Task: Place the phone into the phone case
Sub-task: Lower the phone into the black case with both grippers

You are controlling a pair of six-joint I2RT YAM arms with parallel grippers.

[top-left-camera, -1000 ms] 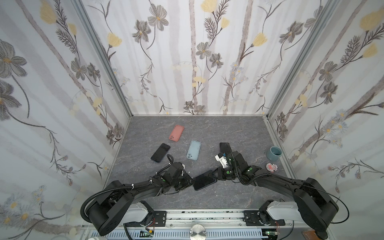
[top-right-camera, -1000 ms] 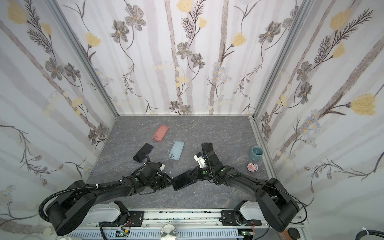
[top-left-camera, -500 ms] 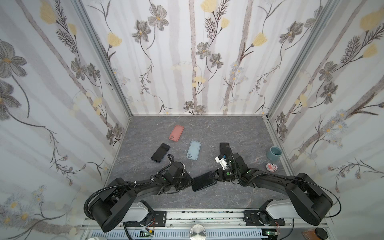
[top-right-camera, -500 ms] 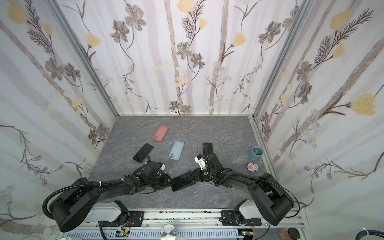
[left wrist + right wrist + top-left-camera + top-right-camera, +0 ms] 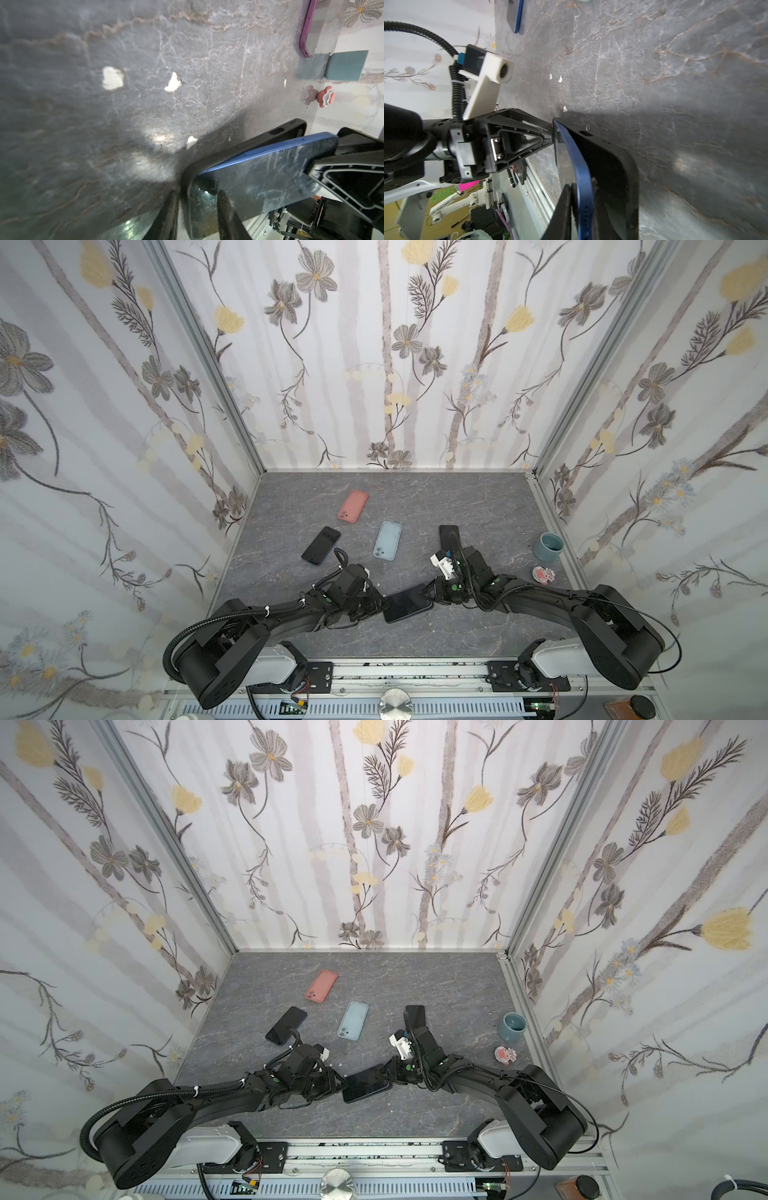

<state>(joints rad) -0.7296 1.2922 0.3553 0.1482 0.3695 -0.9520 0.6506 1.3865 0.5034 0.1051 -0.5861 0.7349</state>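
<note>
Phone (image 5: 259,172) sits partly in case (image 5: 280,133); grip of right tool (image 5: 431,598) unclear.

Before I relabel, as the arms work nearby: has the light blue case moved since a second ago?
No. The light blue case lies unchanged, judged against the pink case.

Floral-papered walls (image 5: 374,364) on three sides, grey marbled floor (image 5: 478,497), aluminium corner posts (image 5: 210,364), soft even light.
</note>
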